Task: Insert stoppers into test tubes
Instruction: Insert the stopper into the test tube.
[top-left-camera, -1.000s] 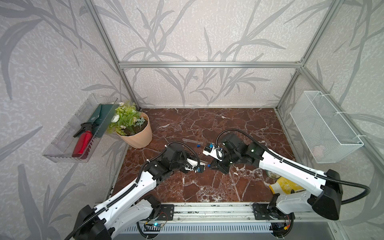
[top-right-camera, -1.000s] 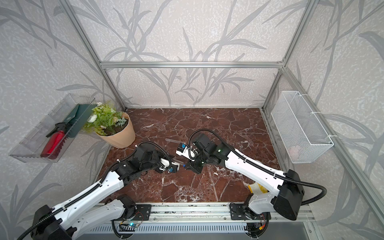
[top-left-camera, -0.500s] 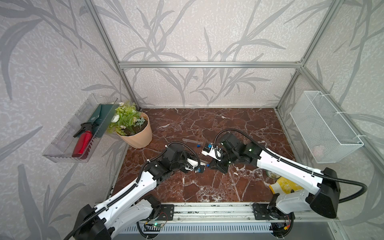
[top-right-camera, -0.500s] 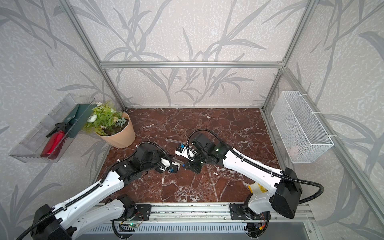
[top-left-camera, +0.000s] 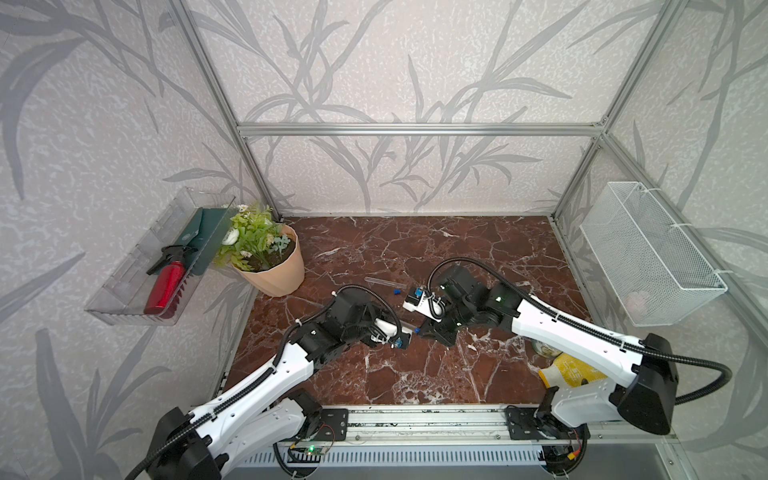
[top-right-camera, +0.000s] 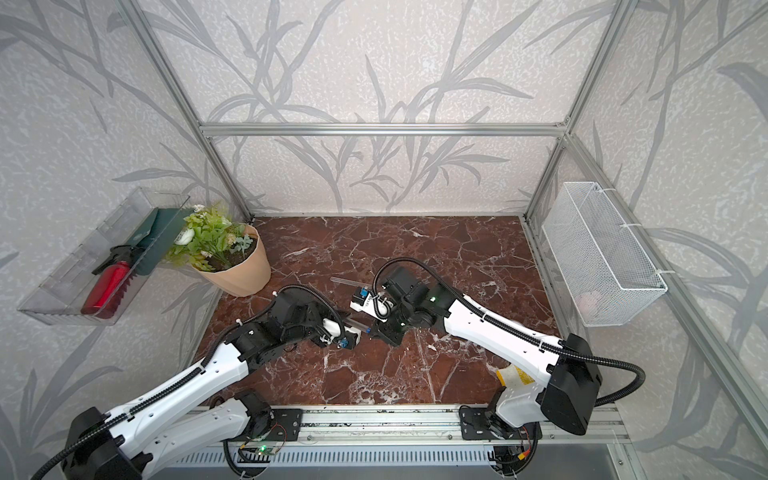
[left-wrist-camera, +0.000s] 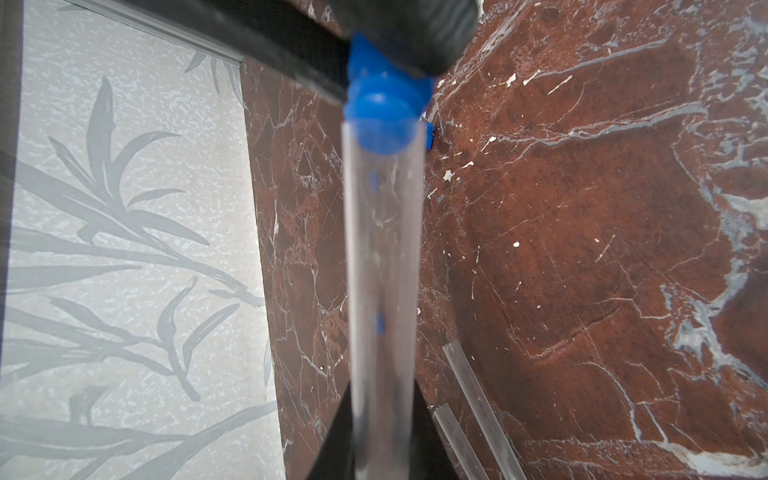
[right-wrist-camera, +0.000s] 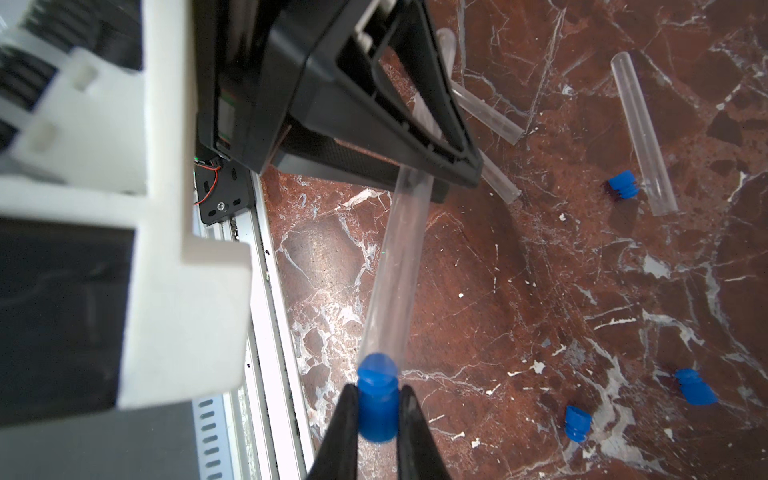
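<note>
stopper (right-wrist-camera: 376, 399) at tube (right-wrist-camera: 395, 270) mouth, pot (top-left-camera: 274, 274) far left

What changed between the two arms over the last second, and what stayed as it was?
The right end effector, shut on a blue stopper, edged slightly toward the left end effector, which grips the test tube. The stopper now sits at the tube's mouth. Nothing was picked up or let go. The left end effector, the loose tubes and the loose stoppers stayed where they were.
</note>
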